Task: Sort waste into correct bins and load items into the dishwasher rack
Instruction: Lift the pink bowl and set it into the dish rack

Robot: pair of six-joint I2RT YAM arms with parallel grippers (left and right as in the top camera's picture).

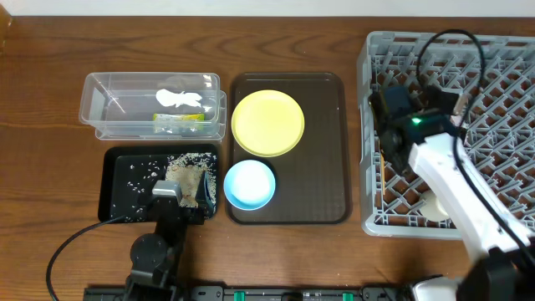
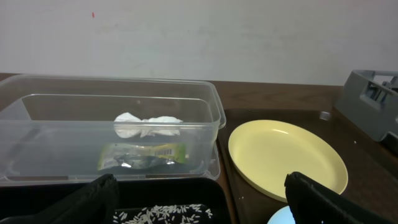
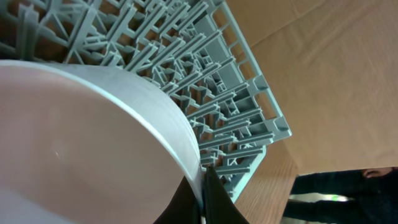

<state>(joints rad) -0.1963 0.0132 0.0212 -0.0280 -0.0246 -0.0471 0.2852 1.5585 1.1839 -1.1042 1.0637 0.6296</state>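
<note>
The clear tub (image 1: 92, 109) holds the white paper scrap (image 1: 180, 97) and the green-yellow snack wrapper (image 1: 178, 118); both also show in the left wrist view (image 2: 146, 126) (image 2: 142, 155). Rice scraps (image 1: 191, 160) lie in the black tray (image 1: 117, 188). My left gripper (image 2: 199, 208) is open and empty, well above the tray's right part (image 1: 188, 199). The yellow plate (image 1: 267, 123) and the light-blue bowl (image 1: 249, 184) sit on the brown serving tray. My right gripper (image 3: 203, 186) is shut on the rim of the white bowl (image 3: 74, 149) over the grey rack (image 1: 501, 75). A chopstick shows at the rack's left side.
The brown serving tray (image 1: 330, 150) lies between the bins and the rack. The rack's near corner (image 3: 273, 127) is close to the table's front edge. My right arm (image 1: 443, 176) crosses the rack's left side and covers most of the white bowl (image 1: 435, 209).
</note>
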